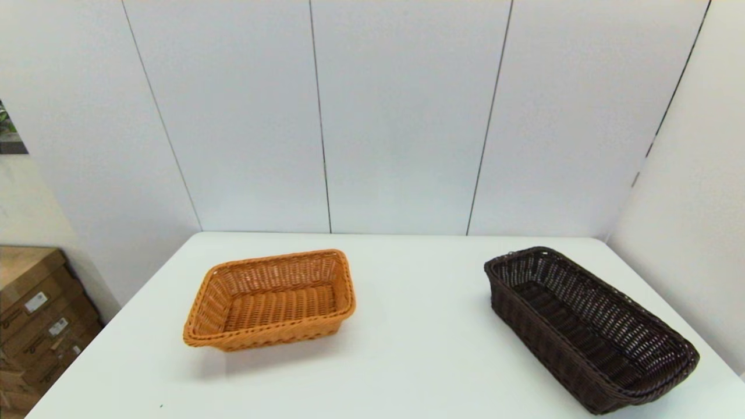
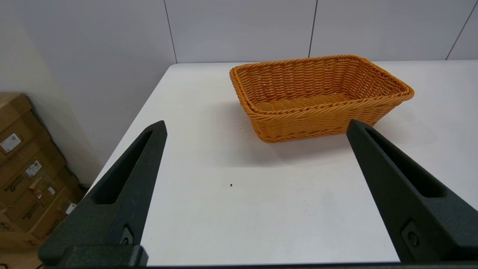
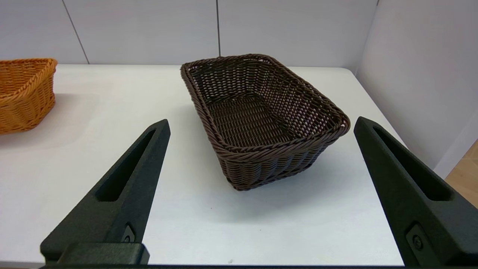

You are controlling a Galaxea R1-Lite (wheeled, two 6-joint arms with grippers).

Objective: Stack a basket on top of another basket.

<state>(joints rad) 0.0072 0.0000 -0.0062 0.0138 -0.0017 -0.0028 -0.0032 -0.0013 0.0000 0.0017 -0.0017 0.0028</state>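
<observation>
Your dark brown basket [image 1: 588, 326] sits upright at the right of the table [image 1: 419, 349], well apart from the orange basket [image 1: 273, 299] at the left. Its long axis runs from near-right to far-left. It looks light and fairly stiff, though the open weave may flex; take it by the braided rim at the near short end. The right gripper [image 3: 261, 129] faces that end, fingers spread wide, holding nothing; the left gripper [image 2: 255, 129] likewise before the orange one.
</observation>
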